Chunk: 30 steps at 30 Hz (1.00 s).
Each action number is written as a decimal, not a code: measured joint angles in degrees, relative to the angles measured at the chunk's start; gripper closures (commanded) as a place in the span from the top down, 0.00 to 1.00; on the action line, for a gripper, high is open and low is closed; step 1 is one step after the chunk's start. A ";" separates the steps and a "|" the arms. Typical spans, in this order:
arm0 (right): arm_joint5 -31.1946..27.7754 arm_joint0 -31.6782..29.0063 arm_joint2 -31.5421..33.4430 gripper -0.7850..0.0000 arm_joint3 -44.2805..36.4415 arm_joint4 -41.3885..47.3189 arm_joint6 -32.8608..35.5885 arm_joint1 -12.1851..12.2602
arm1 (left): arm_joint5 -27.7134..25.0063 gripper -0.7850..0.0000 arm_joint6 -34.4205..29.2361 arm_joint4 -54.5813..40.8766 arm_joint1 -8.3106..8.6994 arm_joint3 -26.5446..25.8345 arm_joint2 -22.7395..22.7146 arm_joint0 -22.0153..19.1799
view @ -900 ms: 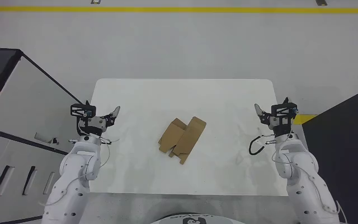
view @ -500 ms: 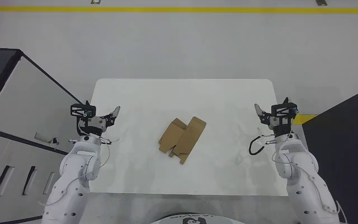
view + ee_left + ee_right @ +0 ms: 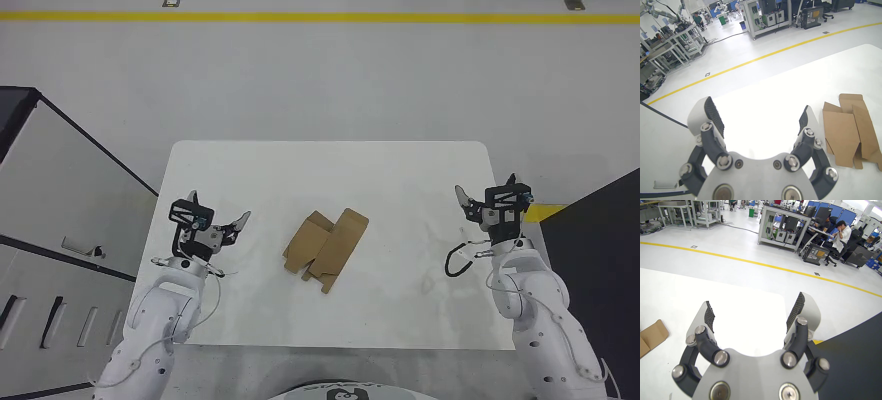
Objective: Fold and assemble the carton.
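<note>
The carton (image 3: 326, 248) is lying flat at the worktop (image 3: 400, 180) centre. The left tool (image 3: 218, 208) and right tool (image 3: 487, 190) are hanging open near its left and right edges.

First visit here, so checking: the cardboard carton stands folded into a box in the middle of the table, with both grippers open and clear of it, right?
Not folded: the top view shows the carton lying flat and unassembled in the middle of the table. The left gripper and right gripper are indeed open and clear of it.
</note>
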 measured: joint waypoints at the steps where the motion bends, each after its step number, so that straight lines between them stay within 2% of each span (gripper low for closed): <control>1: 0.00 0.00 0.00 1.00 0.00 0.00 0.00 0.00 | 0.01 1.00 0.01 -0.01 0.00 0.01 -0.01 -0.01; 3: 0.00 0.00 0.00 1.00 0.00 0.00 0.00 0.00 | -0.01 1.00 0.67 0.82 0.09 -0.21 0.07 -0.18; 5: 0.00 0.00 0.00 1.00 0.00 0.00 0.00 0.00 | 0.26 1.00 3.24 6.31 0.46 -0.78 1.09 -0.01; 13: 0.00 0.00 0.00 1.00 0.00 0.00 0.00 0.00 | 2.49 1.00 15.96 43.02 1.59 -0.43 3.80 1.22; 15: 0.00 0.00 0.00 1.00 0.00 0.00 0.00 0.00 | 2.52 1.00 15.93 46.32 1.59 -0.41 3.77 1.20; 20: 0.00 0.00 0.00 1.00 0.00 0.00 0.00 0.00 | 2.41 1.00 15.45 42.56 1.77 -0.09 3.70 0.97; 25: 0.00 0.00 0.00 1.00 0.00 0.00 0.00 0.00 | -1.54 1.00 18.66 58.34 2.49 0.63 6.18 0.55; 30: 0.00 0.00 0.00 1.00 0.00 0.00 0.00 0.00 | -3.62 1.00 17.25 64.02 2.65 1.09 7.47 0.33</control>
